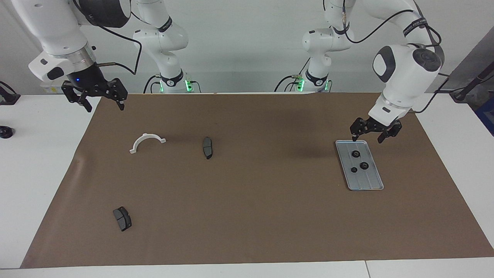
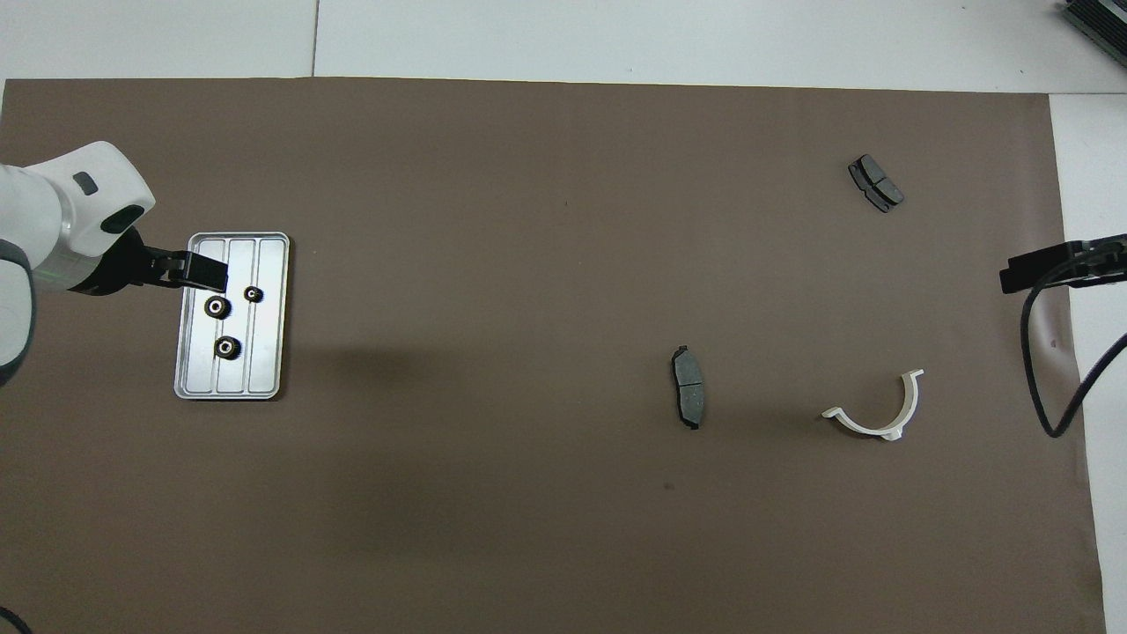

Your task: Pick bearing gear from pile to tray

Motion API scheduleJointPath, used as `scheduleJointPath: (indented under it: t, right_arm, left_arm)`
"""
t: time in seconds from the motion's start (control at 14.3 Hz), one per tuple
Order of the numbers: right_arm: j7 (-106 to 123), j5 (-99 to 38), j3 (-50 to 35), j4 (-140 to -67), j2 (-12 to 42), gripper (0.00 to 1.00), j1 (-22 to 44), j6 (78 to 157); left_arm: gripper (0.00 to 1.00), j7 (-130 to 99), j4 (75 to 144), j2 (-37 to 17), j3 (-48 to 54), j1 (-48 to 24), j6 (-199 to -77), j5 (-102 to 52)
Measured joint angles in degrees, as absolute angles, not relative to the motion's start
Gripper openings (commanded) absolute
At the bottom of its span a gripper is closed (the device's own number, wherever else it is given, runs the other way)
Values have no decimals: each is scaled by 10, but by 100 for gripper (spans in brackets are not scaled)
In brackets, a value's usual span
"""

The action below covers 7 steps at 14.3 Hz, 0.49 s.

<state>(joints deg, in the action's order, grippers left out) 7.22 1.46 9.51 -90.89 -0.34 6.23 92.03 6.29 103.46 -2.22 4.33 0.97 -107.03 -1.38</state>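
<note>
The silver tray (image 1: 373, 182) lies on the brown mat at the left arm's end of the table and holds three small black gears (image 1: 364, 165). It also shows in the overhead view (image 2: 264, 352) with the gears (image 2: 217, 306). My left gripper (image 1: 367, 138) hangs open and empty in the air over the tray; it also shows in the overhead view (image 2: 207, 273). The pile's parts lie toward the right arm's end: a white half-ring (image 1: 148, 135) and two dark grey pads (image 1: 207, 147) (image 1: 122, 218). My right gripper (image 1: 104, 106) hangs open and empty over the mat's edge.
In the overhead view the half-ring (image 2: 867, 426) lies nearer to the robots than the two pads (image 2: 688, 398) (image 2: 875, 182). The brown mat (image 1: 247, 216) covers most of the white table. A small black object (image 1: 4, 132) sits on the table off the mat.
</note>
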Motion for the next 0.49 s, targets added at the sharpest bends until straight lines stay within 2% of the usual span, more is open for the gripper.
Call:
scheduleJointPath:
  t: [0.21,0.49]
  right_arm:
    - [72,15,95,-909,-3,100,62,920]
    - [72,15,95,-909,-3,100,62,920]
  left_arm:
    - [100,63,986,5,50,9,-981,-14]
    - [100,63,904,8,51,9,-892,-12]
